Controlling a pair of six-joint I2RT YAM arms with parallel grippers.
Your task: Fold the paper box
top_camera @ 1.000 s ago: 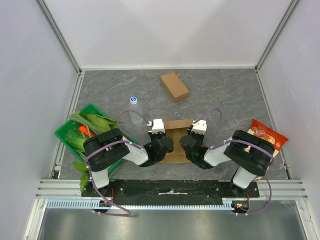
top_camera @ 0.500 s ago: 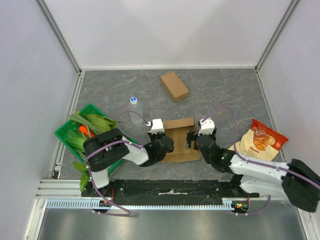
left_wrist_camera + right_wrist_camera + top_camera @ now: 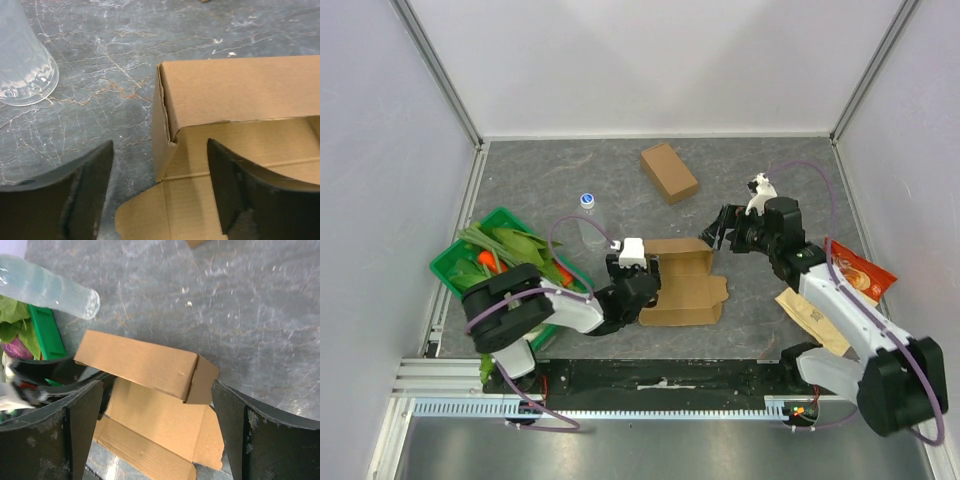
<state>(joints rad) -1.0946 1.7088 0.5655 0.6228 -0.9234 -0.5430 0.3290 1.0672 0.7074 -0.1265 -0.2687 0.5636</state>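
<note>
The brown paper box lies half folded on the grey table, its back wall standing and its side flaps spread flat. My left gripper sits at the box's left end, open. In the left wrist view the box's left corner stands between the dark fingers, and neither finger touches it. My right gripper hovers above and behind the box's right end, open and holding nothing. From the right wrist view the box lies well below the spread gripper.
A closed brown box lies at the back. A clear water bottle stands left of the paper box. A green basket of vegetables is at the left. A snack bag lies at the right.
Both grippers have let go of the box and opened. The right arm has swung up and back to the right. The box's right flap has dropped flat.
</note>
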